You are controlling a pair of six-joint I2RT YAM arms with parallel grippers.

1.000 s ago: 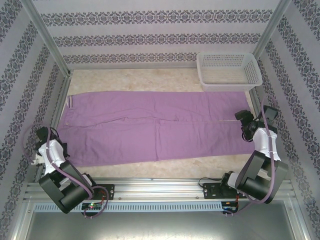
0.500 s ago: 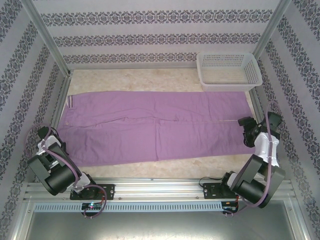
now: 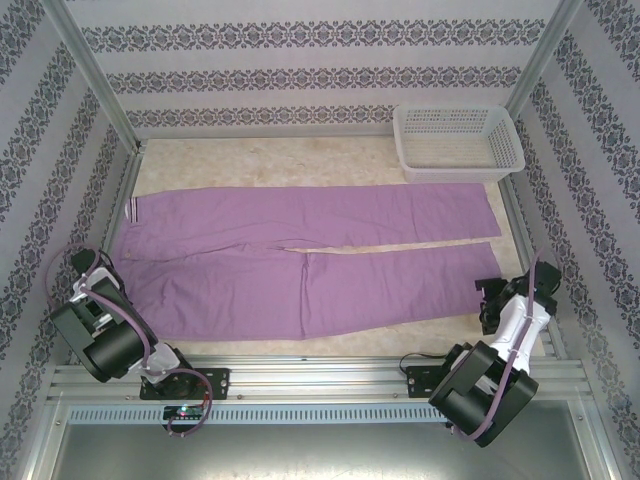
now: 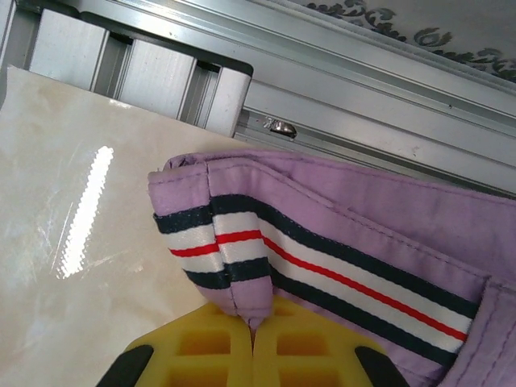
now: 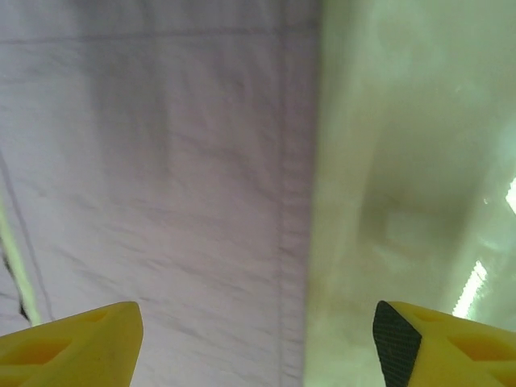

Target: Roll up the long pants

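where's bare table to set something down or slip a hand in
Widest bare table: the far strip between the long pants and back wall, left of the basket. A thinner strip lies along the near rail, plus a narrow wedge between the legs. Crowded at both ends: left end effector shut on the waistband, right end effector open over the cuff.

**Left arm** (image 3: 100,335) and **right arm** (image 3: 495,375): black drum-shaped joint housings joined by white link shells, with a purple-grey cable looped along each.

**Bases:** black blocks seated on the aluminium rail (image 3: 320,372). Dark wiring coils beside each base on the rail, and a small green light shows just below the left base.

**Left pincer** (image 4: 252,343): yellow moulded fingers with square recesses and black outer corners.

**Right pincer** (image 5: 258,339): yellow fingers, one faced with a black textured pad.
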